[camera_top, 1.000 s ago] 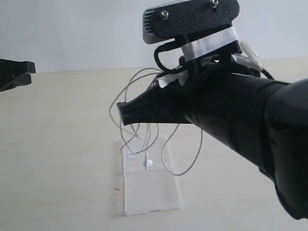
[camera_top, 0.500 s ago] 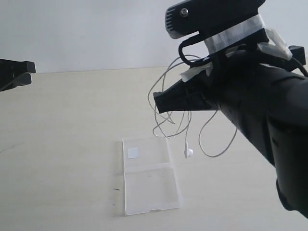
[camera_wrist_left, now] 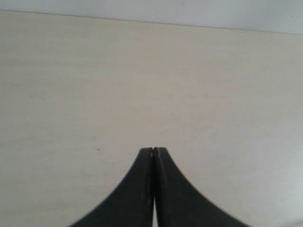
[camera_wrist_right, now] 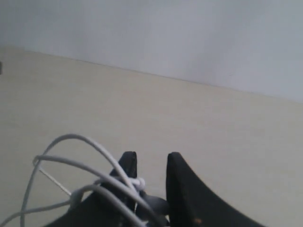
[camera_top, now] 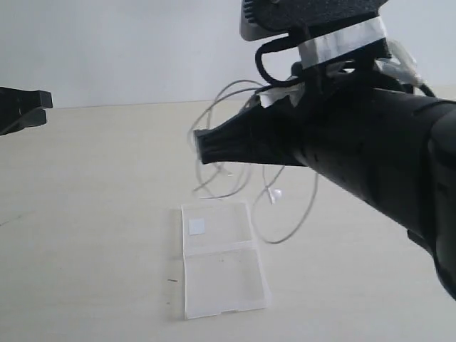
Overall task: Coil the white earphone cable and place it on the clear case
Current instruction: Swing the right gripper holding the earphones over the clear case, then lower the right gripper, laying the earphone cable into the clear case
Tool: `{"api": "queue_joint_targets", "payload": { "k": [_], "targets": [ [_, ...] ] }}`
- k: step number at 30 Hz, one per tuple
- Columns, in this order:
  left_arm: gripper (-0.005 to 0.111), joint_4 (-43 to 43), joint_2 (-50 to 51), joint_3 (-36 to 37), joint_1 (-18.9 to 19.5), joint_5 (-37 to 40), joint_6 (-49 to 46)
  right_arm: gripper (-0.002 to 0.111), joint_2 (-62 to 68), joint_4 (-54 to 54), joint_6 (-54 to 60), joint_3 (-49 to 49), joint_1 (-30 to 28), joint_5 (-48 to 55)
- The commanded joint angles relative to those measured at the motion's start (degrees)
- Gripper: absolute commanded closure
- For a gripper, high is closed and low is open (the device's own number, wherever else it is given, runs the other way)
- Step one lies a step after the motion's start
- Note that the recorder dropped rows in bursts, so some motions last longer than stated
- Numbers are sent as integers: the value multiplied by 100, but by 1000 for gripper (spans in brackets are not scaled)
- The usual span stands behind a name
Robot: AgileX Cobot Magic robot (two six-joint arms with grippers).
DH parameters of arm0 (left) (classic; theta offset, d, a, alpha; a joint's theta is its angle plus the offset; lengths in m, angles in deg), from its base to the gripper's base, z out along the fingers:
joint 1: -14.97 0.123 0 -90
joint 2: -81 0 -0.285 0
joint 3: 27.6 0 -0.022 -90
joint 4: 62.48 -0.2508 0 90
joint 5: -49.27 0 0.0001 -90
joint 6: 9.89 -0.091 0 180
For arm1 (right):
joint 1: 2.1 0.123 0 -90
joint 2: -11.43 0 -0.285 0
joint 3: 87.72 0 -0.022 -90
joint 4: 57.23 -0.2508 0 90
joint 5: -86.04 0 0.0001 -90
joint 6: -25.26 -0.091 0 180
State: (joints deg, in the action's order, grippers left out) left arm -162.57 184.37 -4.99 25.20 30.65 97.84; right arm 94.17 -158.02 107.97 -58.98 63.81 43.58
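The exterior camera sits high, facing across the tabletop (camera_top: 92, 214) to the far wall (camera_top: 142, 50), with the right arm (camera_top: 370, 164) close before it. The wrist cameras look past the left gripper (camera_wrist_left: 154, 151) and right gripper (camera_wrist_right: 150, 163) over that same tabletop and wall.

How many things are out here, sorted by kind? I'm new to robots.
Robot grippers: 2 (left gripper, right gripper)
Earphones: 1 (white earphone cable, dangling from the right gripper)
Cases: 1 (clear case, lying on the table)
Total: 4
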Motion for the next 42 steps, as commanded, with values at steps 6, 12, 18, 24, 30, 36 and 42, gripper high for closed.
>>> {"api": "queue_joint_targets", "payload": {
  "k": [6, 12, 18, 24, 30, 36, 42],
  "targets": [
    [107, 14, -50, 9, 8, -13, 1, 108, -49, 85, -645, 4, -852, 3645],
    [107, 14, -50, 9, 8, -13, -13, 108, 276, 1756, -2381, -49, -2000, 6878],
    [107, 14, -50, 9, 8, -13, -22, 108, 701, 9291, -8783, -836, -2102, 6794],
    [107, 14, -50, 9, 8, -13, -22, 108, 731, 10569, -10117, -2208, -2102, 8243],
    [107, 14, -50, 9, 8, -13, -27, 108, 1043, 10559, -10117, -2990, -2102, 9347],
    [107, 14, -50, 9, 8, -13, -27, 108, 1251, 10365, -10070, -3035, -2072, 9081],
    [107, 14, -50, 9, 8, -13, -27, 108, 1441, 10381, -10087, -3021, -1760, 9119]
  ]
}}
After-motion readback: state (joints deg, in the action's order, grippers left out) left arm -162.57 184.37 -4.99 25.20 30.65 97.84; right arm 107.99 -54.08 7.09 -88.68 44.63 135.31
